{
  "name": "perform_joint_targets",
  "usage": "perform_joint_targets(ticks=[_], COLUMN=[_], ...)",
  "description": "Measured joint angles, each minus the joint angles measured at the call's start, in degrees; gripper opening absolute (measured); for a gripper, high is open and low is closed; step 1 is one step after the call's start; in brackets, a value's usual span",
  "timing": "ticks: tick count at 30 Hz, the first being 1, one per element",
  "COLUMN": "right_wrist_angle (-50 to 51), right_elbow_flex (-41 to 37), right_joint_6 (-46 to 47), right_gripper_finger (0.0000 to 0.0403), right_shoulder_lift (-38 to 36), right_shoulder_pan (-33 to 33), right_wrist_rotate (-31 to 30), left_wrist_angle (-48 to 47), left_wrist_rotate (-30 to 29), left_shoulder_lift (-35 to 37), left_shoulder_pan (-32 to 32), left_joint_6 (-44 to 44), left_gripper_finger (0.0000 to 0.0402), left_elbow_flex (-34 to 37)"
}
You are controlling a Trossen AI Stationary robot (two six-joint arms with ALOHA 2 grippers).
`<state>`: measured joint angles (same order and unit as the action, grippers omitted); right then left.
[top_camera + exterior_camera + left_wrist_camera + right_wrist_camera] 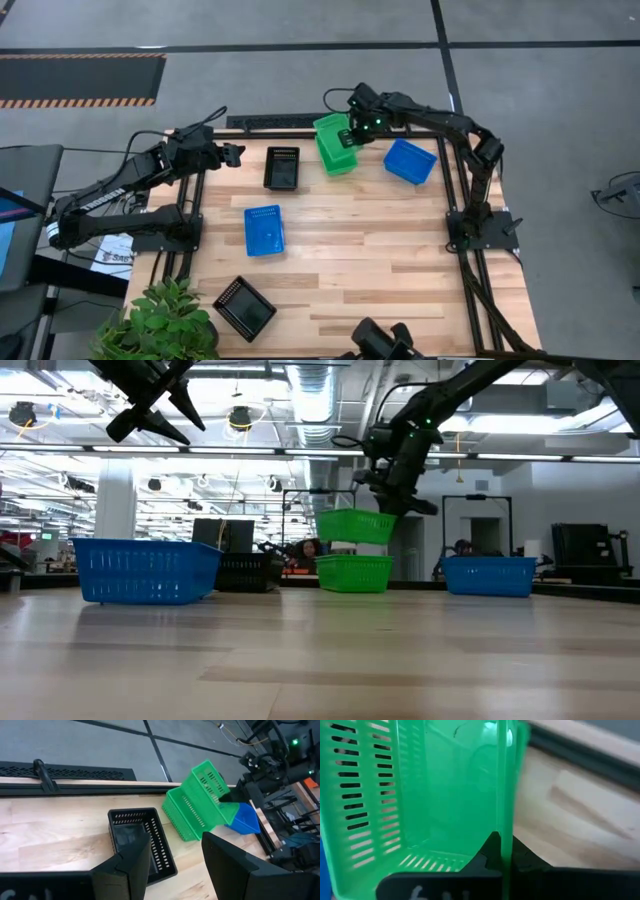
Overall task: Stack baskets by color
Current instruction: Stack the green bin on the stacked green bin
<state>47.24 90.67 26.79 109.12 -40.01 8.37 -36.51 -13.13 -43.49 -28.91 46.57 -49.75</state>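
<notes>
The right gripper point(352, 132), jaws pinched on one wall of a green basket point(354, 525), holds it in the air just above a second green basket point(354, 572) at the table's far edge. The lifted basket hangs below the jaws, slightly tilted, apart from the one beneath.

It looks light and fairly stiff: thin perforated plastic, smooth enough to slip in a one-wall pinch. The rim or upper wall seems the natural place to take hold.

The left gripper point(172, 865) waits with jaws spread, above a black basket point(140, 842) that sits just ahead of its fingers.

A blue basket point(411, 161) lies beside the right gripper; another blue basket point(264, 230) and a second black basket point(245, 308) sit well apart from both.

Whether the lower green basket is one or two nested cannot be told. Fewer than nine baskets are visible.
</notes>
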Motion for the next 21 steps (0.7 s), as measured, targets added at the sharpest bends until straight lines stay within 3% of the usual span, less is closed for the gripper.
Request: perform_joint_targets(ticks=[16, 21], right_wrist_angle=[-0.4, -0.6], right_elbow_flex=[0.0, 0.0], right_joint_6=[2.2, 3.2], right_gripper_finger=[0.0004, 0.0020], right_shoulder_lift=[1.9, 1.9], right_shoulder_pan=[0.4, 1.5], right_wrist_rotate=[-0.9, -1.2], left_wrist_angle=[0.0, 0.0], left_wrist_rotate=[0.0, 0.0], left_shoulder_lift=[0.0, 0.0], left_shoulder_pan=[0.0, 0.0], left_joint_6=[0.0, 0.0], left_gripper_finger=[0.0165, 0.0165], left_elbow_flex=[0.0, 0.0])
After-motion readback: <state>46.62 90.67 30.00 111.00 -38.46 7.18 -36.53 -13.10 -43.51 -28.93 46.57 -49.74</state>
